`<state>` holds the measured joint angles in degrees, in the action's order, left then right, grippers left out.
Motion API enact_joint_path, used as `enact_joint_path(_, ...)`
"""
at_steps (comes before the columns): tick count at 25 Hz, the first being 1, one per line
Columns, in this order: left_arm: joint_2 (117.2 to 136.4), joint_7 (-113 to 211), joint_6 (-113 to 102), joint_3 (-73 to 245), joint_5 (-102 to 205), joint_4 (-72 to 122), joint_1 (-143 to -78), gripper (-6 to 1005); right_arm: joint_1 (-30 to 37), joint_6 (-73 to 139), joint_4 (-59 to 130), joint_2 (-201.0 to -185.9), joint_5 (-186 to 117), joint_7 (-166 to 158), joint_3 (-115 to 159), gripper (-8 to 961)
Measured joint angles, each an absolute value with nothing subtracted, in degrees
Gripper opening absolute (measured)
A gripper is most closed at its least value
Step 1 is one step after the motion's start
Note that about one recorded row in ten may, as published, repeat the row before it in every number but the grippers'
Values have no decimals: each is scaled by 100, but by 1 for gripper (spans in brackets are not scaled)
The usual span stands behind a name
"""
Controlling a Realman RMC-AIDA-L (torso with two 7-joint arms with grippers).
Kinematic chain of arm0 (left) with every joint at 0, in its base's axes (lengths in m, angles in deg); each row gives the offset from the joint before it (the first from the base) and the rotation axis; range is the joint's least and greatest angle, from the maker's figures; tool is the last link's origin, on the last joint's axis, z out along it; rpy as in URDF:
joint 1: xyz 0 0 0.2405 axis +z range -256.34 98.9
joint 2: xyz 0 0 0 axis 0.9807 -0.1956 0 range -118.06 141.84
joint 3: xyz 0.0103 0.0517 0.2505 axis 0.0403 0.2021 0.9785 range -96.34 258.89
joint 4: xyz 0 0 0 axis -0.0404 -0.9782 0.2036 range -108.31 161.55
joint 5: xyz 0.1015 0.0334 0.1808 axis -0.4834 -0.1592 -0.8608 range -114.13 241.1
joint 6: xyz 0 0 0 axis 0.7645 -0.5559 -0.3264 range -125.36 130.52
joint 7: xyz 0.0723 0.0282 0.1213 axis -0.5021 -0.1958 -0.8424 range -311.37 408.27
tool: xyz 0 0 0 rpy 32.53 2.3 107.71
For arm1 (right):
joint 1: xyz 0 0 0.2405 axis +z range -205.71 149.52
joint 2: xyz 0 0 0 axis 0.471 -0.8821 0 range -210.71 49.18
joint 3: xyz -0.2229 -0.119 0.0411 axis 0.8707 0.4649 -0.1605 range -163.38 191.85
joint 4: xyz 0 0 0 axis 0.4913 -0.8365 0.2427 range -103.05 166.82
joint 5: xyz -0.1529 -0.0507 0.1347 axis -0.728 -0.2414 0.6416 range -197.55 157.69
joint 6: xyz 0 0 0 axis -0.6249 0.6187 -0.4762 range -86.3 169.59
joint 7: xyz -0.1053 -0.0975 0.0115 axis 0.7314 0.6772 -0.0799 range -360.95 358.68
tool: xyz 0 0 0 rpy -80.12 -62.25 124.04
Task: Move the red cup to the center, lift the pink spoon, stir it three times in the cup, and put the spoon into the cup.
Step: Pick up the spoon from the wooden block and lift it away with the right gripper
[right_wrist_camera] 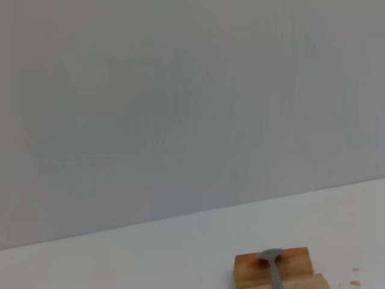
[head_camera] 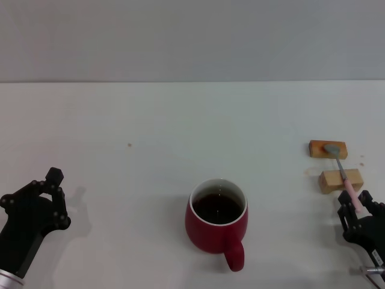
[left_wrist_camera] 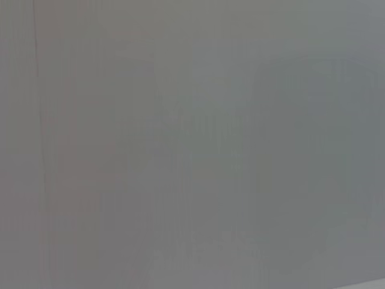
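The red cup [head_camera: 216,223] stands upright near the middle of the tabletop's [head_camera: 150,132] front edge, dark liquid inside, its loop handle turned toward the front. The pink spoon [head_camera: 344,174] lies toward the right edge of the tabletop, well apart from the cup, bridging two tan wooden blocks [head_camera: 340,180]: its grey bowl rests on the farther block and its neck crosses the nearer one, while the pale pink handle runs on toward the front right corner. The right gripper [head_camera: 356,208] sits at that corner with its black fingers on either side of the handle's end; whether they press the handle or merely flank it cannot be told. In the right wrist view only the spoon's bowl [right_wrist_camera: 272,256] and the blocks [right_wrist_camera: 274,268] show, on the tabletop in front of the grey wall. The left gripper [head_camera: 42,198] rests near the front left corner, well apart from the cup (its fingers curl in, and they are shut).
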<state>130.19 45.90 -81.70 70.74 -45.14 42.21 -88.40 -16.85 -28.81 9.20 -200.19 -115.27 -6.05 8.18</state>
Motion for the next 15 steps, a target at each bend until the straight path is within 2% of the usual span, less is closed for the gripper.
enact_joint_path(2,13019,4590,-8170,7073,-4514,4219,-8839,1,-1685,-2853,915,-20019,-11530,-605,818,379)
enact_joint_path(15,13019,4590,-8190,7065,-4514,4217,-8812,1,-1756,-2900,869,-20047,-11517,-564,767,204)
